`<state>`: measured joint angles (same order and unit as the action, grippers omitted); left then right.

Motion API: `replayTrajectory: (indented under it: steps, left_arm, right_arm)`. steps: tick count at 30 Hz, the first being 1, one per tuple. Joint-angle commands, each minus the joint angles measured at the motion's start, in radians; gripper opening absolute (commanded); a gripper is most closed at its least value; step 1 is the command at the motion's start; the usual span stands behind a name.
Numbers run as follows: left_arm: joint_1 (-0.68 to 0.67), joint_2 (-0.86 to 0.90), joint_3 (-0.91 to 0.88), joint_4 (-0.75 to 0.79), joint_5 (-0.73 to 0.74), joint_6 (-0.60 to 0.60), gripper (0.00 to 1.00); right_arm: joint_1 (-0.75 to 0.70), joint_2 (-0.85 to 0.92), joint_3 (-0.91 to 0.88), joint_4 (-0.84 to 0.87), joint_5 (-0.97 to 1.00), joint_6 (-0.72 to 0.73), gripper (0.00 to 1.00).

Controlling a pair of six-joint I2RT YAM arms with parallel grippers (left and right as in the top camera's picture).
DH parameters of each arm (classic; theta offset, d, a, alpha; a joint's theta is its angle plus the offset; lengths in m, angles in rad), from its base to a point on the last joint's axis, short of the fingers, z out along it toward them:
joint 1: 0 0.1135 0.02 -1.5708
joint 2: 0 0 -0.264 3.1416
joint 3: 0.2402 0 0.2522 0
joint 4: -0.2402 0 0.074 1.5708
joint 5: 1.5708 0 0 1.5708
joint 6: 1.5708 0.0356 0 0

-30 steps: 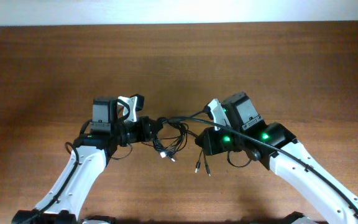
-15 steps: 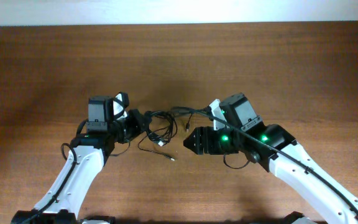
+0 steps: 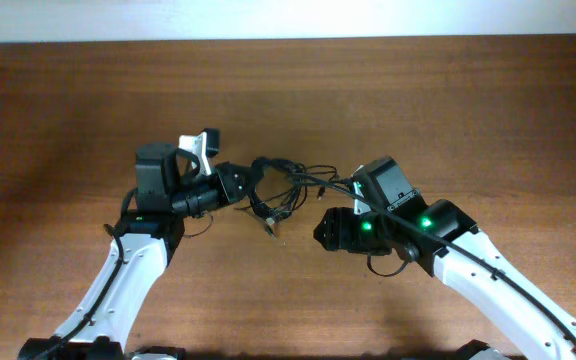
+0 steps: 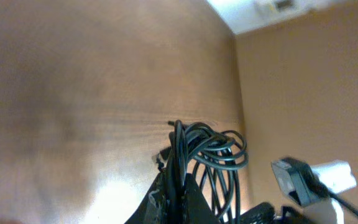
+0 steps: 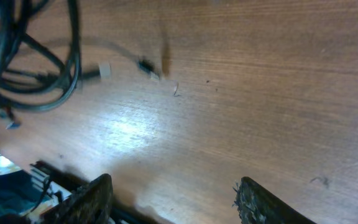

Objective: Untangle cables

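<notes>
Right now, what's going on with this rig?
Two arms are working on a bunch of thin black cables in the middle of the wooden table. The left arm's fingers are shut on several strands, with loops fanning out beyond them. The right arm's fingers are spread open with nothing between them, off to one side of the bunch. The cables are one tangle, with none separated yet.

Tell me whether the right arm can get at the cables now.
Probably yes: the right tool is open and empty, with only bare table between it and the cables, which the left tool grips at the other side.
</notes>
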<state>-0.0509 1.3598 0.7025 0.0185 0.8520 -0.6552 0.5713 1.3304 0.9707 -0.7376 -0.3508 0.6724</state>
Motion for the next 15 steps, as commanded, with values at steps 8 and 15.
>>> replayTrajectory:
  steps: [8, 15]
  left_arm:
    - [-0.182, 0.091, 0.002, -0.202, -0.686, 0.207, 0.0]
    - [-0.28, 0.168, 0.002, -0.149, -0.764, 0.294, 0.0]
  right_arm:
    - [0.005, -0.015, 0.01, 0.014, -0.053, -0.04, 0.44]
    - [0.005, 0.098, 0.01, 0.208, -0.19, 0.186, 0.25]
